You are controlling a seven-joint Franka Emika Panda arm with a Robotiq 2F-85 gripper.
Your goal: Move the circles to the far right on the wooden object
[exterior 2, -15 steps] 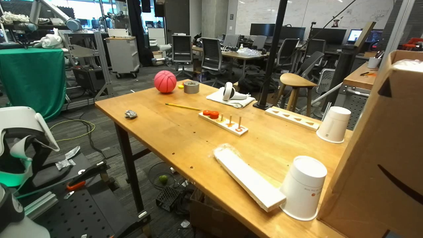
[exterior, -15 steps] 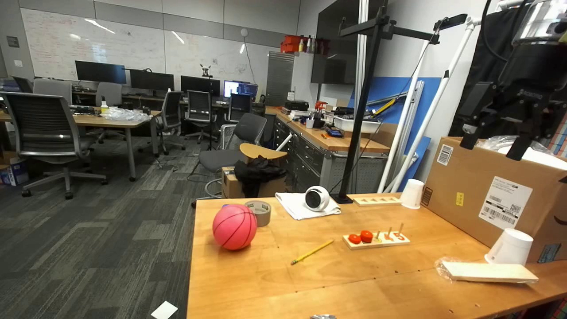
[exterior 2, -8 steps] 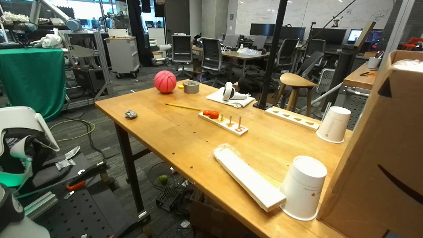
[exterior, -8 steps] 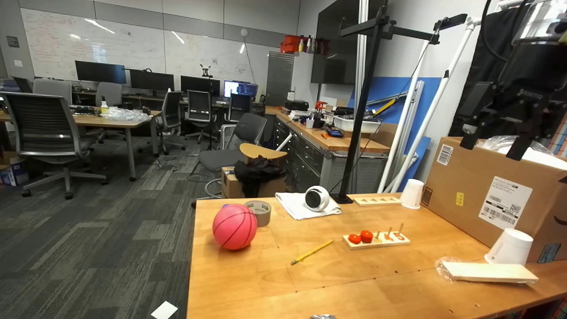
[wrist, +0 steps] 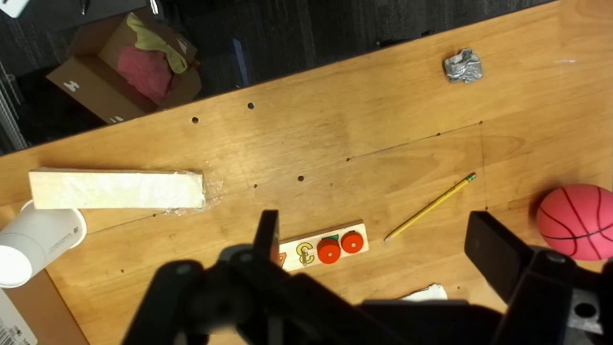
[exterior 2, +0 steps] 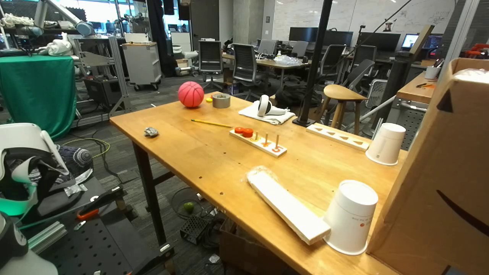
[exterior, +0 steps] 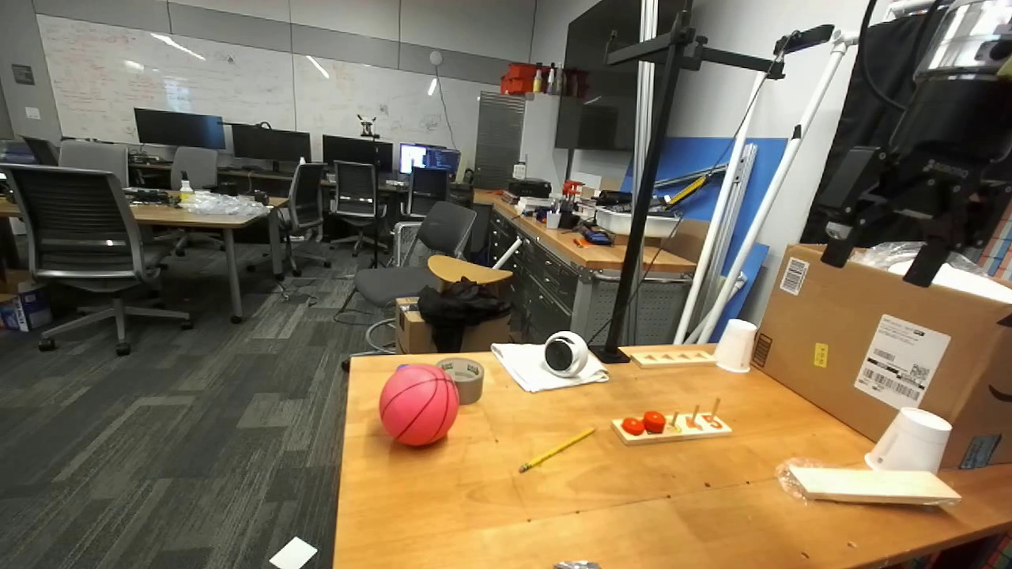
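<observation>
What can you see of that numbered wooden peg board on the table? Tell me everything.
The wooden board is a narrow, pale slab lying flat on the table. Three bare upright pegs, taller toward one end, stand at printed numerals: yellow 3, orange 4, reddish-orange 5. Red circles sit on it in two spots at the opposite end, the stack nearer the 3 higher. The open jaws don't touch it but hide its 5 end in the wrist view.

The angular jaws are black under a shiny silver collar (exterior: 961, 39)
</observation>
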